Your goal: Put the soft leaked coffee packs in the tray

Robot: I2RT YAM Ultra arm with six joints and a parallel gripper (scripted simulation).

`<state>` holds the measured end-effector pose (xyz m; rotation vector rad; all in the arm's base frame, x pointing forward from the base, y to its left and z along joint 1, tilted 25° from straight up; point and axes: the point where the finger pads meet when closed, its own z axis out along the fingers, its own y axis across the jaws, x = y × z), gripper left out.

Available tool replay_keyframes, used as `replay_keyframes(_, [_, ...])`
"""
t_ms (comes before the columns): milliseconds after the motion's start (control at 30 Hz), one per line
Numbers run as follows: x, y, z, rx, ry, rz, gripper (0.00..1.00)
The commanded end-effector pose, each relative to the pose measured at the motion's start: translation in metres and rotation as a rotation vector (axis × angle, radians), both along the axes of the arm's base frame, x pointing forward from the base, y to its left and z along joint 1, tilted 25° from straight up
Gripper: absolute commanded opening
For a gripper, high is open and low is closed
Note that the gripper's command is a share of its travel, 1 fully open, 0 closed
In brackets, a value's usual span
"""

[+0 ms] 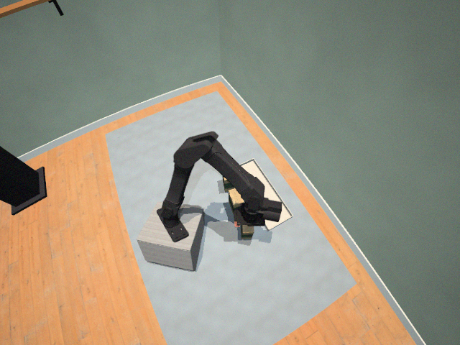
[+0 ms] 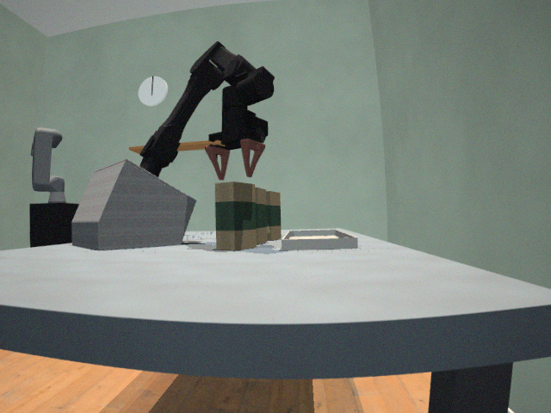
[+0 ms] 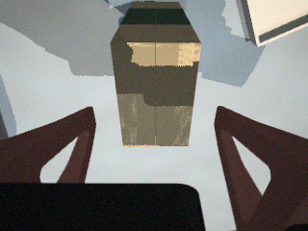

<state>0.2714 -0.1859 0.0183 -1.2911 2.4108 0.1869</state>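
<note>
Three tan coffee packs with dark green bands stand upright in a row on the table: the nearest pack (image 2: 234, 216), the middle pack (image 2: 261, 214) and the far pack (image 2: 274, 214). My gripper (image 2: 234, 165) is open and empty, fingers pointing down, just above the top of the nearest pack. In the wrist view the pack's top (image 3: 156, 93) lies between and ahead of my two red-brown fingers, untouched. The shallow tray (image 2: 319, 238) sits to the right of the row and holds nothing. From above, the arm hides most of the packs (image 1: 237, 202).
The grey block (image 1: 171, 239) that carries the arm's base stands left of the packs. The tray (image 1: 271, 196) lies close to the table's right edge. A second grey arm on a black stand (image 2: 46, 187) is off the table at the far left.
</note>
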Motion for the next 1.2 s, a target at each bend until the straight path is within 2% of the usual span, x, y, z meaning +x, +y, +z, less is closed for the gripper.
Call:
replay_keyframes(0, [0.007,-0.002,0.012,-0.009,-0.028,0.000,0.78])
replay_keyframes(200, [0.007,-0.001,0.011,-0.008,-0.027,0.000,0.78])
replay_keyframes(300, [0.005,0.002,0.001,0.002,-0.019,0.000,0.78])
replay_keyframes(367, [0.005,0.002,0.001,0.002,-0.019,0.000,0.78])
replay_keyframes(400, [0.000,0.004,-0.005,0.019,-0.002,-0.010,0.78])
replay_keyframes(867, [0.009,0.017,-0.033,0.023,0.003,0.001,0.78])
replay_keyframes(967, [0.013,0.011,-0.032,0.011,-0.010,-0.005,0.78])
replay_keyframes(1000, [0.010,0.018,-0.037,0.023,0.003,0.001,0.78])
replay_keyframes(1167, [0.012,0.021,-0.044,0.023,0.003,0.001,0.78])
